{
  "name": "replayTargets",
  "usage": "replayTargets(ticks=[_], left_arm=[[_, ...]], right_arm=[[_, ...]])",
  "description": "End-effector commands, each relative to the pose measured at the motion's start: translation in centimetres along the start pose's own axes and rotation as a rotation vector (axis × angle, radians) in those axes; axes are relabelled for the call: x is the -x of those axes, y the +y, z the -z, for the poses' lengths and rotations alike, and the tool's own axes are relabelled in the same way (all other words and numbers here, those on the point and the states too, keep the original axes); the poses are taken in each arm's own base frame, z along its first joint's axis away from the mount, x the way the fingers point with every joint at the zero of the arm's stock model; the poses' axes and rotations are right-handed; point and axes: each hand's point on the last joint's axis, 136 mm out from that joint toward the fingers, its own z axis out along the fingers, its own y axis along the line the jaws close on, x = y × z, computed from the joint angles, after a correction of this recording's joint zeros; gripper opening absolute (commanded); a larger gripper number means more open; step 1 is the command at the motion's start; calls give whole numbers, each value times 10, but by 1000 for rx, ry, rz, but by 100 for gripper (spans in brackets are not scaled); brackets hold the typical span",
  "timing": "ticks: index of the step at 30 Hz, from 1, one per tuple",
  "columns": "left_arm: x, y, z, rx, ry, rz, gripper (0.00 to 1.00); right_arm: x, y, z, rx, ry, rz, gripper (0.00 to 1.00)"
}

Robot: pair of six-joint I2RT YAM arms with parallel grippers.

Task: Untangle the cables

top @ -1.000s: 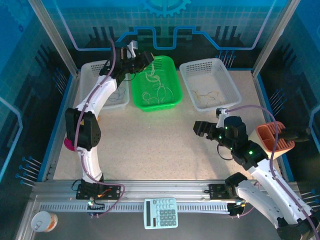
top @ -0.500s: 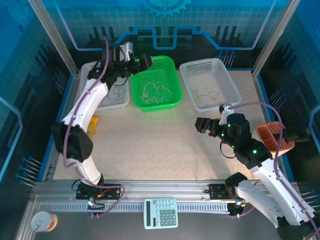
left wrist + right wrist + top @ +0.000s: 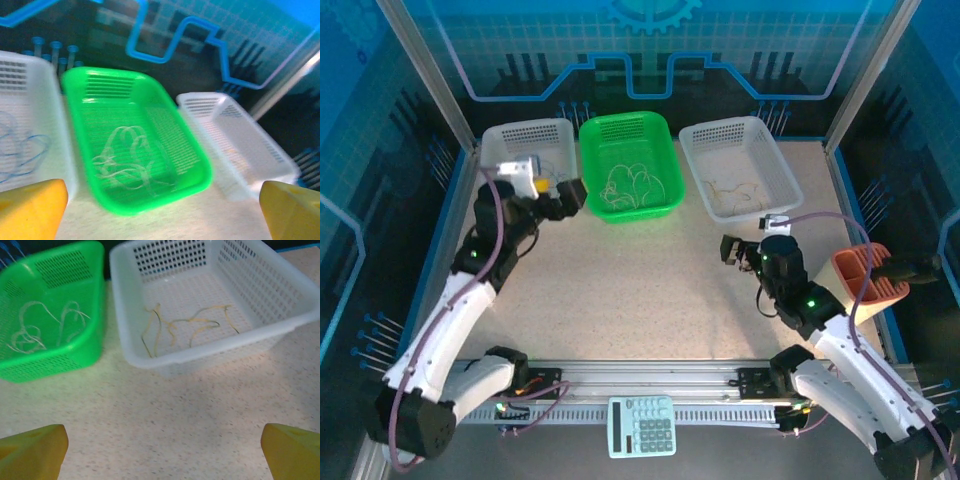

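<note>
Cables (image 3: 631, 186), left gripper (image 3: 574, 195), right gripper (image 3: 729, 250) hovering, splayed

whitish cables (image 3: 27, 337) looped in green basket (image 3: 50, 365), yellowish cables (image 3: 172, 325) (sprawled) in white basket (image 3: 200, 352)

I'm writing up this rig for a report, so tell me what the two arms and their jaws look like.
The left arm and right arm have white shells with black joints. A thick purple cable runs along each. Small green lights glow on the right arm. The jaws are black with yellow pads.
</note>
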Motion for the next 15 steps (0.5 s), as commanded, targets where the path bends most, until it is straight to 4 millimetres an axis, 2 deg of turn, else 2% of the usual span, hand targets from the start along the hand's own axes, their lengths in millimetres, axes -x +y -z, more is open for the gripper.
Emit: replayTargets(ticks=[1, 4, 6, 9, 15], left_arm=[[8, 42, 16, 207, -188, -166, 99], [-10, 74, 29, 352, -232, -255, 99], [-20, 88, 31, 411, -229, -276, 99], [-39, 106, 25, 470, -197, -299, 99], [-90, 140, 4, 534, -131, -300, 99]], right_arm=[[23, -11, -5, -101, -117, 77, 100], [24, -21, -14, -182, -144, 154, 99], [24, -25, -20, -221, -165, 183, 100], [20, -35, -30, -272, -182, 196, 100], [7, -51, -58, -349, -196, 239, 100]])
